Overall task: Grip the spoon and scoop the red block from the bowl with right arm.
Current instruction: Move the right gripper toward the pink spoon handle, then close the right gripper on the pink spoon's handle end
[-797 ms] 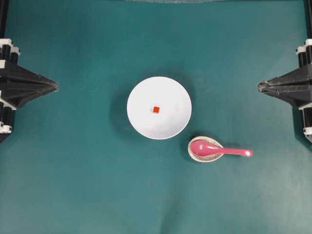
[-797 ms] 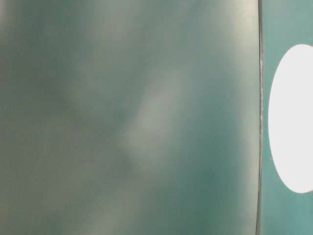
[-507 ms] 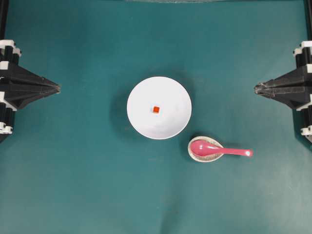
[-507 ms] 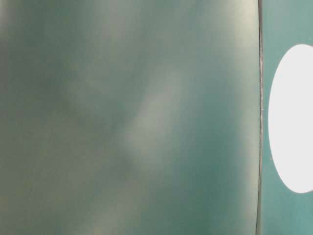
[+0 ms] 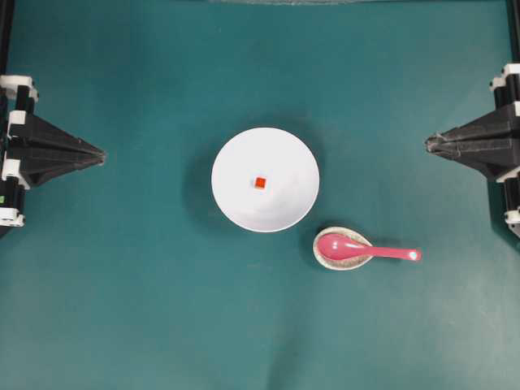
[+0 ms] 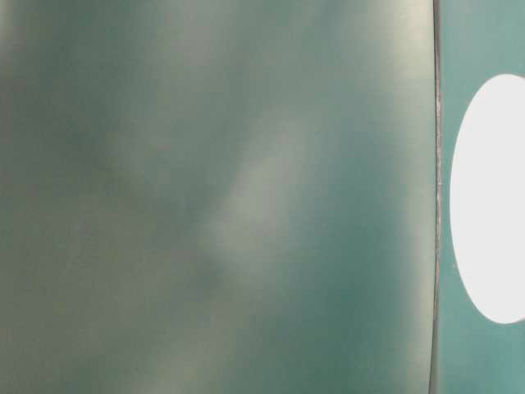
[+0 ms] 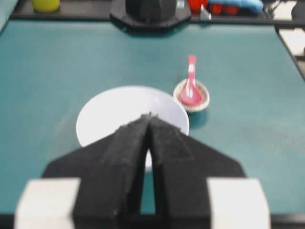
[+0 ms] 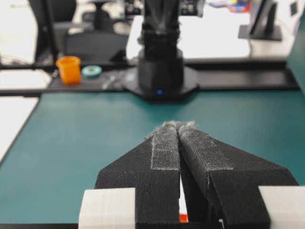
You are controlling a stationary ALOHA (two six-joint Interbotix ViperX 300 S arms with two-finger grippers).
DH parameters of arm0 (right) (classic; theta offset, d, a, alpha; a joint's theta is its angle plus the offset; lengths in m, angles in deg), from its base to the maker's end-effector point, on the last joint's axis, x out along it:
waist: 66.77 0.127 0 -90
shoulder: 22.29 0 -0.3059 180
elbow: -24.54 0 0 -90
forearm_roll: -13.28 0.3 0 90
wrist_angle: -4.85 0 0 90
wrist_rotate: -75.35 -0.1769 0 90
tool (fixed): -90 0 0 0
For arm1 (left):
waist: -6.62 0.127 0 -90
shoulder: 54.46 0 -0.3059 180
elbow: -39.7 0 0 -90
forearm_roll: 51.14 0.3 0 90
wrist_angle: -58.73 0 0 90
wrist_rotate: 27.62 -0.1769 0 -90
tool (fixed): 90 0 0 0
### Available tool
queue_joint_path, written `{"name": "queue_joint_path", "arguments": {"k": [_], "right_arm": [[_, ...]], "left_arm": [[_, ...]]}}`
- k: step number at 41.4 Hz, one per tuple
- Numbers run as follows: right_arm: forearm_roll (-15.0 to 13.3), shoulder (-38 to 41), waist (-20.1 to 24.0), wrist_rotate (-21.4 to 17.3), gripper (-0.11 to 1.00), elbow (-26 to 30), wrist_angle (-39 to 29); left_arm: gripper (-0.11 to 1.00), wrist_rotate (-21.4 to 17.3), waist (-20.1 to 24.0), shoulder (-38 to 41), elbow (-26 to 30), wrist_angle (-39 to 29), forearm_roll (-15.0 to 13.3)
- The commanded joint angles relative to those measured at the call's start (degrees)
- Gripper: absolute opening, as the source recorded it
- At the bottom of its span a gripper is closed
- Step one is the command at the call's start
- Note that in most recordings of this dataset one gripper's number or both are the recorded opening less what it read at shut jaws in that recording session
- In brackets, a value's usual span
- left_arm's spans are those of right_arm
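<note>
From overhead we see the whole teal table (image 5: 146,309). At the left edge the left gripper (image 5: 102,153) rests with its two fingers pressed to a single point, holding nothing. In the middle sits the bowl (image 5: 284,158) with the red block (image 5: 260,183) at its centre. To the lower right of the bowl and just beside it lies the spoon (image 5: 357,249), its scoop resting in the speckled spoon rest (image 5: 325,262) and its handle pointing toward the right side. At the right edge the right gripper (image 5: 430,145) is likewise closed to a point and empty, well apart from the spoon.

Between each gripper and the dishes we see bare mat.

The left wrist view shows what the overhead cannot: the far base of the other arm (image 7: 150,12) and coloured clutter beyond the table edge. There the closed fingers cover the bowl's near part, and we cannot see the block.

The right wrist view shows an orange cup (image 8: 69,69) off the table; only a sliver of red-orange peeks below the fingers, and the spoon is out of frame.

The table-level view is a blurred green haze, with the bowl only a white oval cut by the right edge.
</note>
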Motion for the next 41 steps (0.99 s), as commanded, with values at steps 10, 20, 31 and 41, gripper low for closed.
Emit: {"name": "queue_joint_path", "arguments": {"k": [10,20,31,41], "right_arm": [[1.9,1.3,0.1,-0.3,0.06,1.5,-1.1],[8.0,2.0,0.1,-0.6,0.43,1.2,-4.1],[11.4,6.6,0.2,-0.9,0.63,0.3,-8.0],[12.1,16.3,2.8,-0.9,0.63,-3.1,-4.3]], "left_arm": [[0.0,-0.1,3.0,0.5,1.4,-1.1,0.2],[0.0,0.1,3.2,1.8,1.3,-1.1,0.1],[0.0,0.1,3.2,4.6,1.1,-0.9,0.1],[0.0,-0.2,3.2,5.6,1.1,-1.1,0.1]]}}
